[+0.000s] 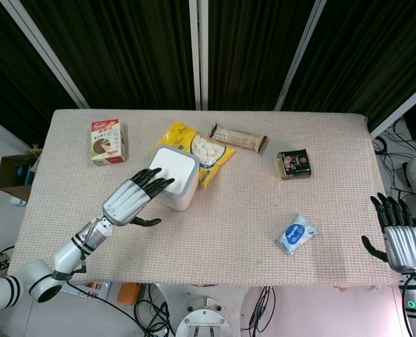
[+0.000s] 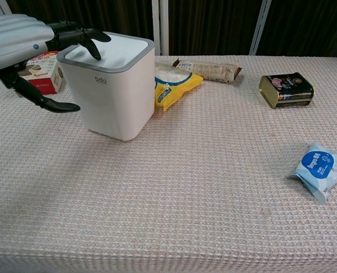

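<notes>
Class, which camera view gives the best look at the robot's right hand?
The head view: the right hand shows whole at the table's right edge, fingers apart, holding nothing. The chest view does not show it at all.

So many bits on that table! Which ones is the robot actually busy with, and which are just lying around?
In use:
- white bin, with the left hand over its lid

Lying about:
- yellow bag behind the bin
- snack bar
- dark tin
- blue packet
- small box
- right hand, at the table edge, holding nothing

Robot lab test bench, cloth-covered table point(image 1: 334, 140), black curtain backdrop point(image 1: 123, 42), loose cables on floor point(image 1: 264, 309)
</notes>
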You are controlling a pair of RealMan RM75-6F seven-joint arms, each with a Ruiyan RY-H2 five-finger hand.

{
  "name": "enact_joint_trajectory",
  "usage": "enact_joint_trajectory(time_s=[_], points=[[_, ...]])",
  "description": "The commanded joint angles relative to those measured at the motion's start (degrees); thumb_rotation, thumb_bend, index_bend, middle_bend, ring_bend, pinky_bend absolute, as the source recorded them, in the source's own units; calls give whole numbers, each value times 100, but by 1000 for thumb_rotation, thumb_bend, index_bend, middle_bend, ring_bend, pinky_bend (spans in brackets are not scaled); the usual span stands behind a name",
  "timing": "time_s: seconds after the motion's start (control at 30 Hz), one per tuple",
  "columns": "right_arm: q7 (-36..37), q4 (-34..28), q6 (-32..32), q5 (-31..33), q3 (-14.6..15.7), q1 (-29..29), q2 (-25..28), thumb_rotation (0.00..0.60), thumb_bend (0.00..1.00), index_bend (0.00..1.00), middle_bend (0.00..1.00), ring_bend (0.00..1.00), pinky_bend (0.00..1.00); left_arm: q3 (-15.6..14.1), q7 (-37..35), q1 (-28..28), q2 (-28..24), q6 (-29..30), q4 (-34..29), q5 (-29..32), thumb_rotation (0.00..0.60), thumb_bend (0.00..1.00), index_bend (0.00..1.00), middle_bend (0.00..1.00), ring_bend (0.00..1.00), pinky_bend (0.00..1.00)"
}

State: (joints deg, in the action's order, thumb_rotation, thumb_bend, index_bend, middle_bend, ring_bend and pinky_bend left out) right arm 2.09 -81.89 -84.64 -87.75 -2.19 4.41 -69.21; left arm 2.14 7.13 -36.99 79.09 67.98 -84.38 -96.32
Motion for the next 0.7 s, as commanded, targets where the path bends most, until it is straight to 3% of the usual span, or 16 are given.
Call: enact_joint_trajectory(time_s=[0.03,0.13,0.23,0.3,0.4,0.5,0.7], points=[[9,8,10,-1,3,4,-6,600,229,0,0,0,0,1,7,-2,-2,-3,-5,9,373,165,87,405,82,199],[29,24,22,10,-2,7,-14,600,230,0,0,0,0,35,33,18,-18,72,-12,24,356,164,86,373,82,199],[53,43,15,19,-11,6,-17,600,230,0,0,0,0,99,-13,80,-49,289,-13,11,316,164,82,232,82,199],[78,55,3,25,-20,2,-21,600,230,0,0,0,0,152,-162,143,-53,522,9,-23,266,164,72,126,82,198],[163,99,-67,25,-50,-14,-60,600,236,0,0,0,0,235,-521,287,-37,980,139,-72,162,164,60,43,82,198],[233,181,-110,9,-61,-21,-102,600,238,0,0,0,0,268,-690,489,-91,1378,314,-63,118,163,53,31,82,199],[266,240,-84,19,-53,-22,-101,600,238,0,0,0,0,37,-702,1010,-415,1580,293,234,107,161,53,45,81,199]])
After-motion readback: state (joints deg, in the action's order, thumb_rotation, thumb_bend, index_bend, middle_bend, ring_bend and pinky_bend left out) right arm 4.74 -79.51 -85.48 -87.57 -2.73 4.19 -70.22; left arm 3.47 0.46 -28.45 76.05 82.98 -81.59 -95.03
